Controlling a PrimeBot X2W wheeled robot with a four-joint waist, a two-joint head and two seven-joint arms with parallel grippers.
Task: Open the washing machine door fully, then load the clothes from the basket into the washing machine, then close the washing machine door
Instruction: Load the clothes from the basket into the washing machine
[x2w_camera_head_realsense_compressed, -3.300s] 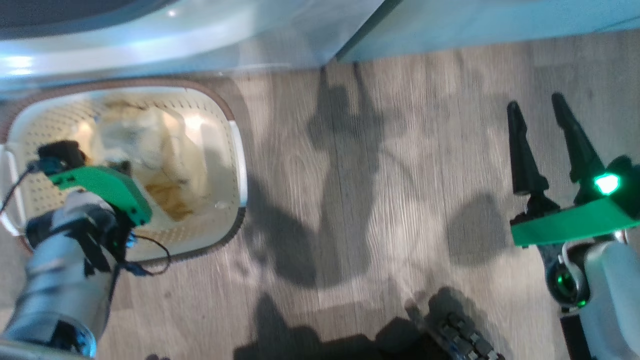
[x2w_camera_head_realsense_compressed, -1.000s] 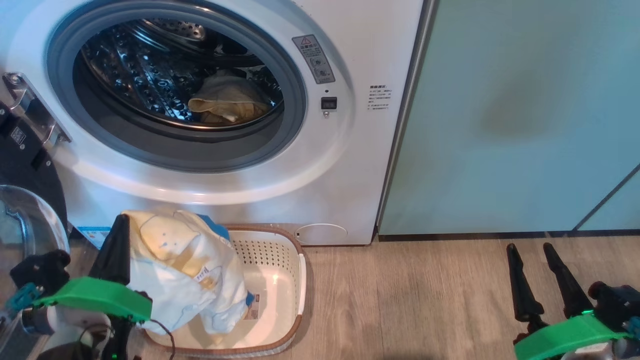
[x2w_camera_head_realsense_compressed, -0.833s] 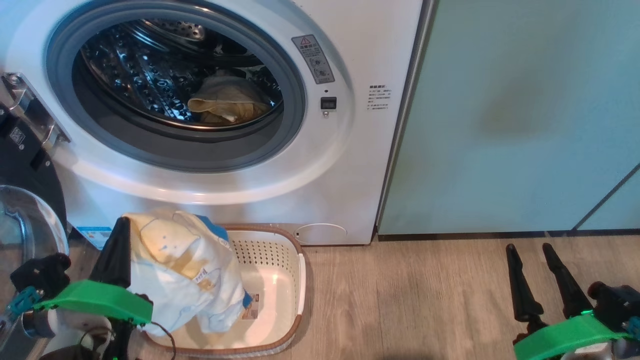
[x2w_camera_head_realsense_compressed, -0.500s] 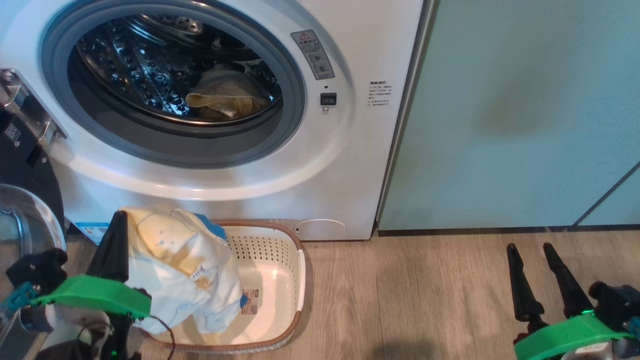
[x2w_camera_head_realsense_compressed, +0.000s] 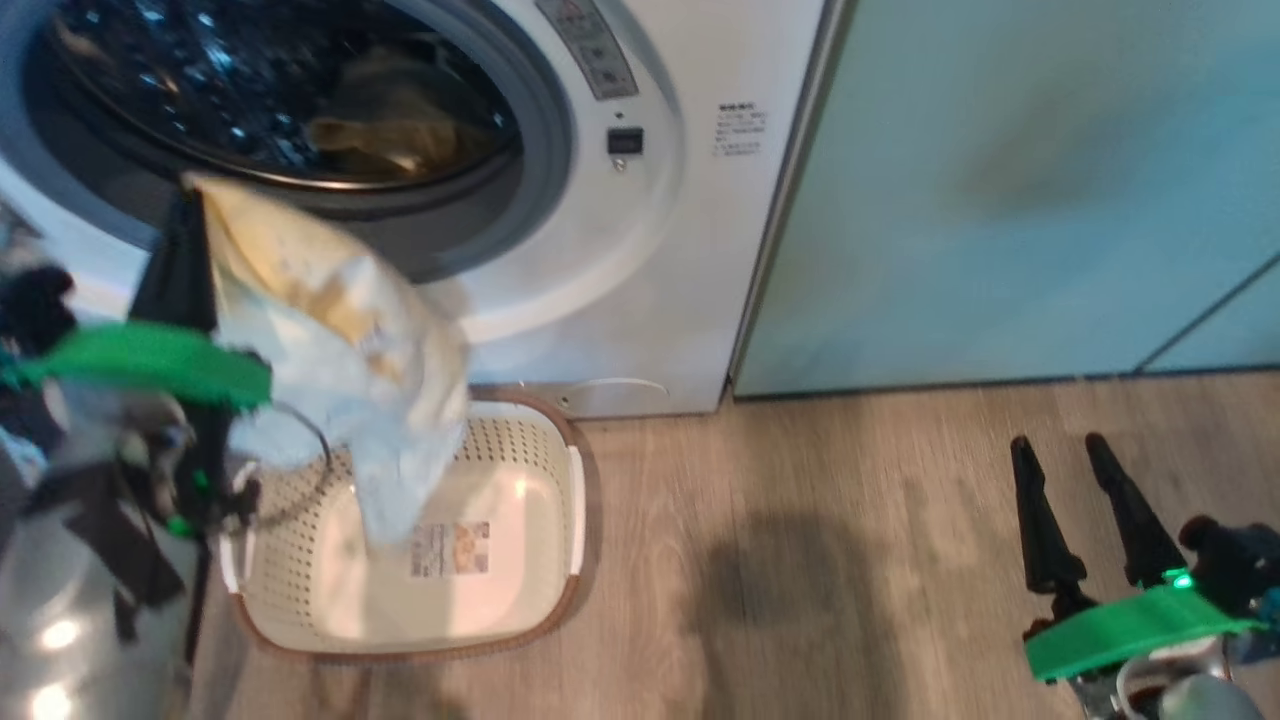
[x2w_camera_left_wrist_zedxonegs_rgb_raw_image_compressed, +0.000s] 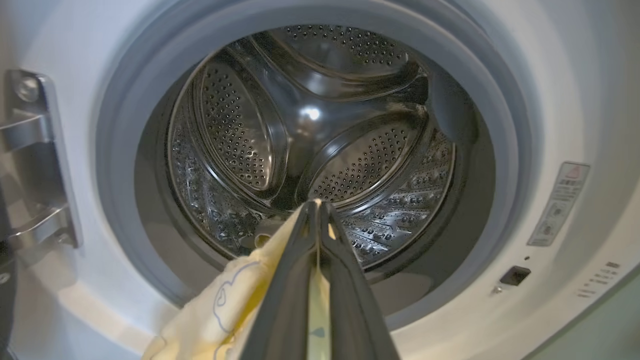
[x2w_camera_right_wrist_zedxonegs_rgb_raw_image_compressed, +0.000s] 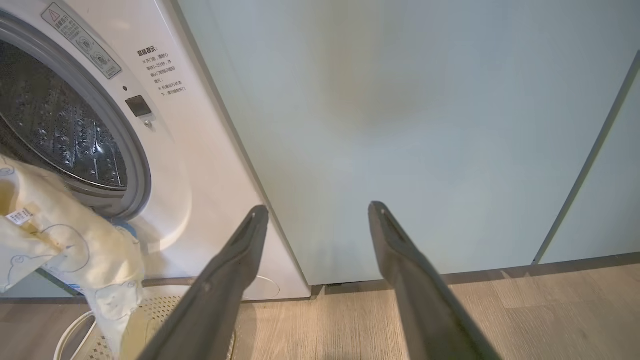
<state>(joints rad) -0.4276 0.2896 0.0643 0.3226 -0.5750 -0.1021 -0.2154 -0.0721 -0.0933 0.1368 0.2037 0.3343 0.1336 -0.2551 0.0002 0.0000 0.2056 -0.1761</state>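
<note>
The left pincer was clenched on 1 pale yellow garment, held above the basket before the open washing machine. The right pincer gaped wide, empty, over the floor.

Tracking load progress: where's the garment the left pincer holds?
Head view, left: the garment hangs from the shut left pincer above the basket, just before the washing machine opening, not yet inside.
</note>
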